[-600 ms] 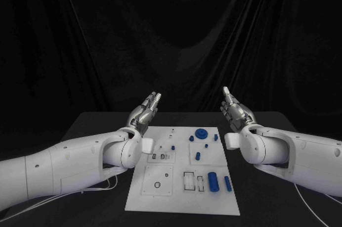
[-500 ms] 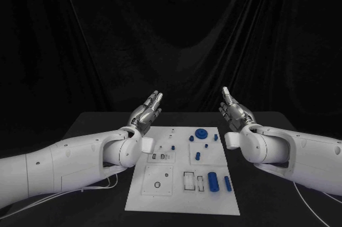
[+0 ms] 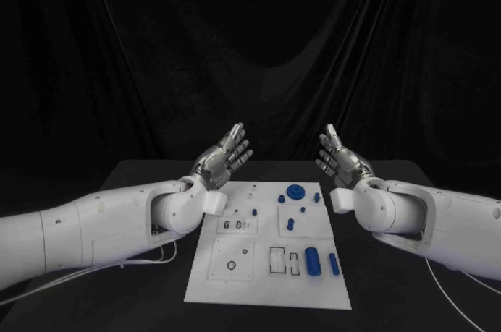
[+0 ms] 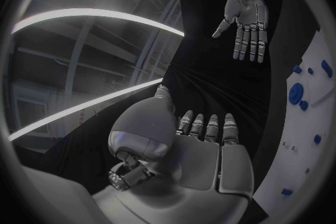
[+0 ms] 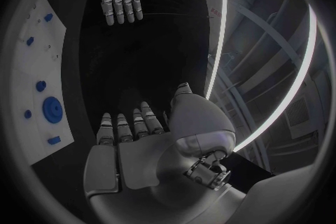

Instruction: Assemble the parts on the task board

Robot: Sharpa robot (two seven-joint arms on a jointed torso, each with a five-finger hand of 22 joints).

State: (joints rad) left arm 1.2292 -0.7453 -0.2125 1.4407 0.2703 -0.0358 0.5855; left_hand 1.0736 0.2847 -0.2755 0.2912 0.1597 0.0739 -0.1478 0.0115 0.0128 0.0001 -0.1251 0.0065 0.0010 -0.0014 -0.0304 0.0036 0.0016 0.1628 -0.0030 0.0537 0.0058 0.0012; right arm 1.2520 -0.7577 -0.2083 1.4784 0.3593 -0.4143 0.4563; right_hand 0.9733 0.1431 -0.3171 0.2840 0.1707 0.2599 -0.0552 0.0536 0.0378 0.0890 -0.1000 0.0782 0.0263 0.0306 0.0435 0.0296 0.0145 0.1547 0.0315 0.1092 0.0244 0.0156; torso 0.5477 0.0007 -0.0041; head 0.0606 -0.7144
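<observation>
We hold both hands up above the far end of the table (image 3: 146,176), palms turned toward each other. The left hand (image 3: 224,157) and the right hand (image 3: 340,158) have their fingers straight and spread wide, and neither one holds or touches anything.

The task board (image 3: 269,288) lies flat between our forearms. The blue parts sit well below and nearer than the hands. The round blue disc (image 3: 295,192) lies at the board's far end with small blue pieces just beside it. The blue cylinder (image 3: 312,260) and a slimmer blue peg (image 3: 334,263) lie near the right edge, close to two outlined rectangular slots.

Nothing looks assembled yet, so we judge the work is at its start.

The main risk is in the descent. The forearms flank the board closely, and a careless lowering could nudge it and shift every part. The small pieces are crowded together, so wide fingers could knock a neighbour while reaching for one. The cylinder and peg could roll if brushed from the side.
</observation>
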